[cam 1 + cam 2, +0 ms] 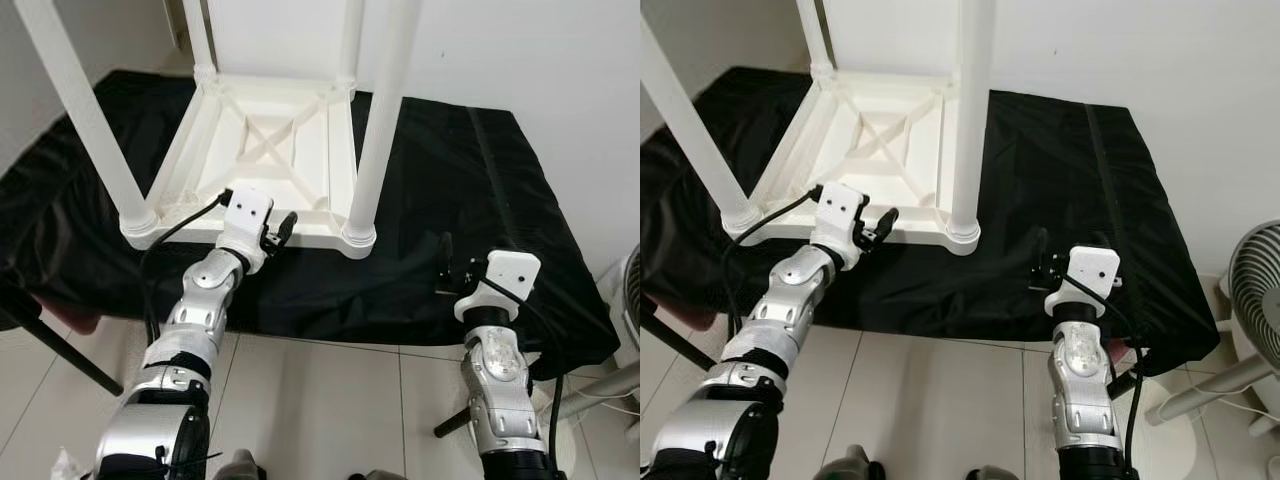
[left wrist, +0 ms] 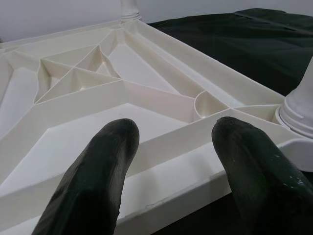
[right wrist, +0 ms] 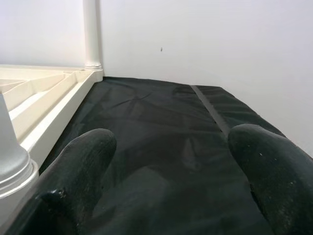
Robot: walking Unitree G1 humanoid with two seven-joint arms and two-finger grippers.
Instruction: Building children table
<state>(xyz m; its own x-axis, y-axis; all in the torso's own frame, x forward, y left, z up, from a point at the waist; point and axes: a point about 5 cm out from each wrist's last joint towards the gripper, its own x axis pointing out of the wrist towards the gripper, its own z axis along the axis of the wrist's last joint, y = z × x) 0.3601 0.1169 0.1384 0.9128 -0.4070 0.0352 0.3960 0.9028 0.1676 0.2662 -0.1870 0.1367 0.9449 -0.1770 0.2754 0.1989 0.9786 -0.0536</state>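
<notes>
We've got the white children's table lying upside down on the black cloth, all four legs pointing up. Our left gripper sits at the table's near edge, its fingers spread wide above the ribbed underside, gripping nothing. Our right gripper hangs over the cloth beside the near right leg, fingers apart and empty. A fan stands at far right.

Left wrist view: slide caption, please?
Open left end effector poised over near rim of upturned white plastic ribbed table on black cloth.
</notes>
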